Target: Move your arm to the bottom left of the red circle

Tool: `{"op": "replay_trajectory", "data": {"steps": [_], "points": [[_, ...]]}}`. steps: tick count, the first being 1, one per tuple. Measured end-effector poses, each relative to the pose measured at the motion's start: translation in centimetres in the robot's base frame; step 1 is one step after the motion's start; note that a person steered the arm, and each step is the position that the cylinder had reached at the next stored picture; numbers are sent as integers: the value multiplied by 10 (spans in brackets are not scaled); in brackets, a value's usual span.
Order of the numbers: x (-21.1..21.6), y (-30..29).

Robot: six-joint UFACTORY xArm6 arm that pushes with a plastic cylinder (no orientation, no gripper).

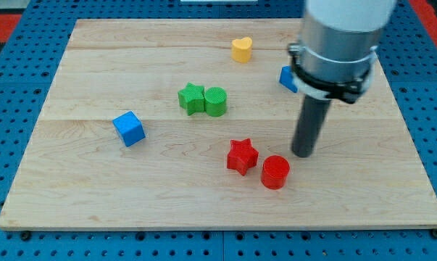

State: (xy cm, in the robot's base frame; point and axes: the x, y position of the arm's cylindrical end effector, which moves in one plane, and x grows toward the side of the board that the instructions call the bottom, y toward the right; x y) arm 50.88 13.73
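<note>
The red circle (275,172) stands on the wooden board (95,196) right of centre, toward the view's bottom. A red star (241,156) sits just to its left, close to it or touching it. My tip (303,154) rests on the board just above and to the right of the red circle, a short gap away. The rod rises from there into the grey arm body at the view's top right.
A green star (191,98) and a green circle (215,101) touch side by side near the centre. A blue cube (129,128) lies at the left. A yellow heart (241,49) is at the top. A blue block (287,78) is partly hidden behind the arm.
</note>
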Motion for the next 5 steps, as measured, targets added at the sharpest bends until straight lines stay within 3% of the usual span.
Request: {"op": "replay_trajectory", "data": {"steps": [1, 2, 3, 5], "points": [[53, 23], [110, -2], [108, -59], [74, -98]]}}
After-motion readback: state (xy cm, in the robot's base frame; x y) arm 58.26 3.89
